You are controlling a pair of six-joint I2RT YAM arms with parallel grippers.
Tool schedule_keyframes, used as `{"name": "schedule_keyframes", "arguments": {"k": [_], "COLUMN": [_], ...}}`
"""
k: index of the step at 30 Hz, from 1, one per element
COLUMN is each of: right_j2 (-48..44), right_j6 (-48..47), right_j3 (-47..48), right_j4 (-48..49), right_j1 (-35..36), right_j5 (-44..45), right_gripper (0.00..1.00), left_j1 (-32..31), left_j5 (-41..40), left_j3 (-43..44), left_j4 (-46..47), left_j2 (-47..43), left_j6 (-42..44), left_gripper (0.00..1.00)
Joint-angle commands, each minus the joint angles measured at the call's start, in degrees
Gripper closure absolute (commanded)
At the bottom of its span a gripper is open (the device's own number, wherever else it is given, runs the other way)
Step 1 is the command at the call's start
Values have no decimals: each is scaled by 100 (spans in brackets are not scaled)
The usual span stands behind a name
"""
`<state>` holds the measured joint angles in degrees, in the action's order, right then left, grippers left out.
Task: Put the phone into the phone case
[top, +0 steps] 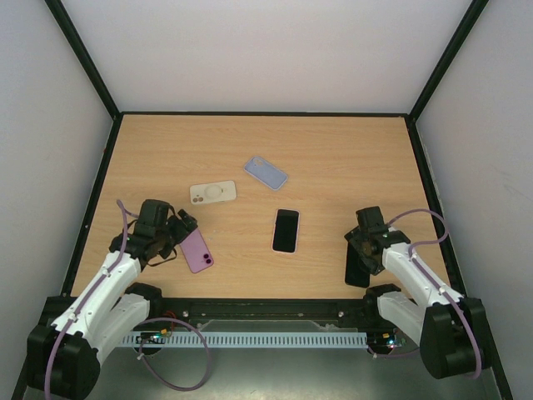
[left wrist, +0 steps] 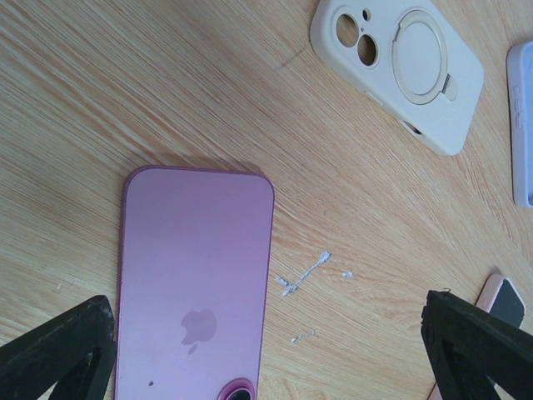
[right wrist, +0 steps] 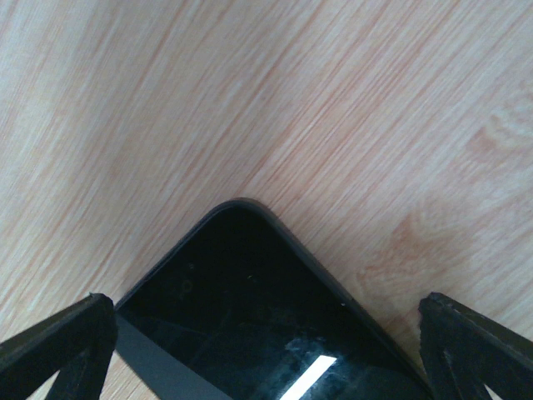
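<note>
left wrist shows our left gripper [left wrist: 266, 298] wide open and empty over the pink phone [left wrist: 196, 283], which lies back-up on the table [left wrist: 166, 83]; our right gripper [right wrist: 265, 300] gapes empty too. we judge the phone rigid, slick and thin, so pinch its 2 long edges.

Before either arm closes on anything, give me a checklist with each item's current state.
1. The left jaws are open: ok.
2. The right jaws are open: ok.
3. The purple phone lies flat, back up, between the left jaws, ungripped: ok.
4. The black phone lies flat beneath the right jaws: ok.
5. The cream case has its opening facing up: not ok, its ring side faces up.
6. The cream case or the blue case fits the purple phone: cannot tell.
</note>
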<state>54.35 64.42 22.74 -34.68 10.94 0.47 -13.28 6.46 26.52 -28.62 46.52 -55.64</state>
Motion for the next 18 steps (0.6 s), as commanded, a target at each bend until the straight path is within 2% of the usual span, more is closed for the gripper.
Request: {"name": "schedule_keyframes", "arguments": {"k": [1, 10, 18], "right_j2": [-82, -346, -501], "right_j6": [86, 38, 434], "right_j3": [-459, -525, -207], "right_j4": [303, 189, -963], "right_j1": [-18, -7, -5], "right_j5": [-1076, -1571, -326], "right_gripper": [3, 2, 2], "left_j1": [-8, -8, -8], "left_j5": [122, 140, 222], "left_j3": [-69, -119, -114], "left_j4": [115, 266, 307], "left_j2": [-17, 85, 101], "left_j6": [11, -87, -136], "left_gripper": [1, 1, 1]}}
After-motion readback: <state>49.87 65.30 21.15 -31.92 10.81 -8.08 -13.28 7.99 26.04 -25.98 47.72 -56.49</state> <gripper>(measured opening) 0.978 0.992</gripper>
